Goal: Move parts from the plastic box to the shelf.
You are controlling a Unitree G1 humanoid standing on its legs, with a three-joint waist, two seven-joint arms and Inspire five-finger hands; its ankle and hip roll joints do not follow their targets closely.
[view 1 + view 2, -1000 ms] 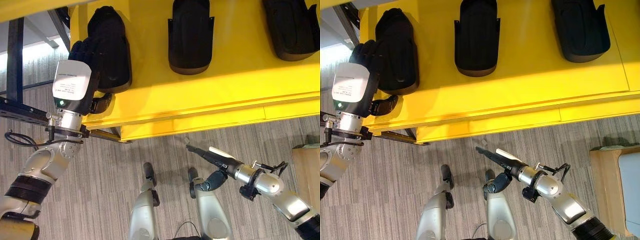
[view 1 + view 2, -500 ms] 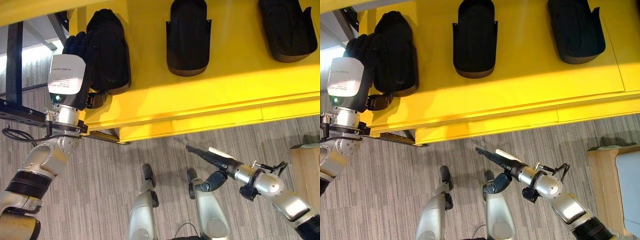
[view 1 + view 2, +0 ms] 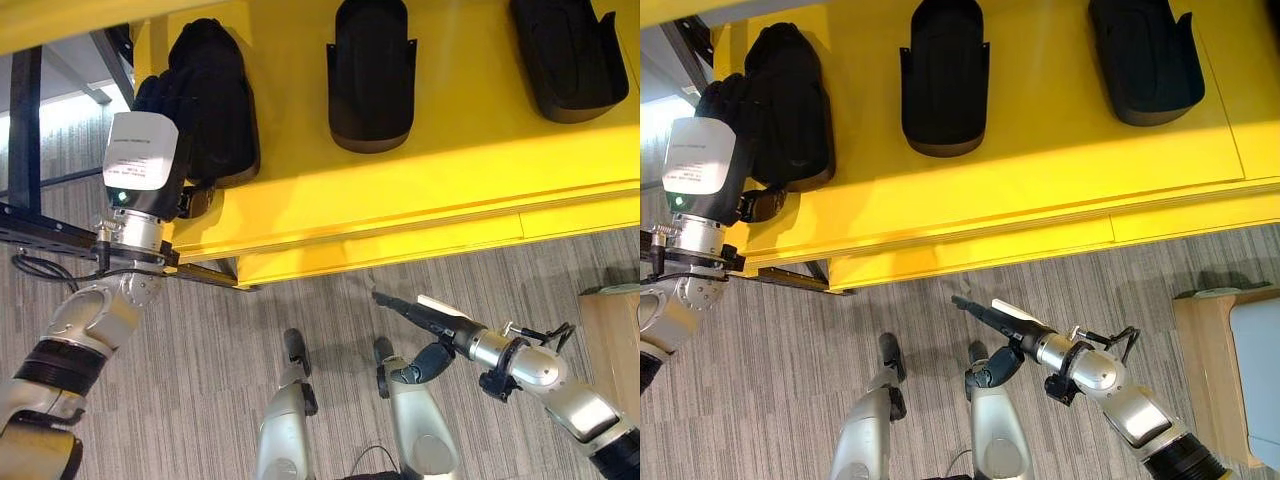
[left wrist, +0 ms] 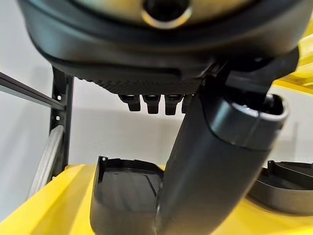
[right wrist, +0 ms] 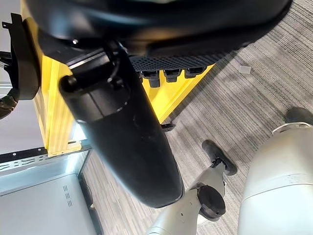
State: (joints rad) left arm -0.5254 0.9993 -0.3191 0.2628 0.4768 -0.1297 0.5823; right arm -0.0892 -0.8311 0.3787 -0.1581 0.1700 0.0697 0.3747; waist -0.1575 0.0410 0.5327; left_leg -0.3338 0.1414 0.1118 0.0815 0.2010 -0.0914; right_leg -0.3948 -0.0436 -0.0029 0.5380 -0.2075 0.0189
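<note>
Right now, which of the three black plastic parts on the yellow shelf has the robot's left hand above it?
The leftmost black plastic part, near the yellow shelf's left end: the left hand hovers above it, while the middle part and right part lie untouched.

Three parts lie in a row on the shelf: the left part, the middle part and the right part. The left hand is above the left part; the right hand is low, before the shelf, over the floor.
</note>
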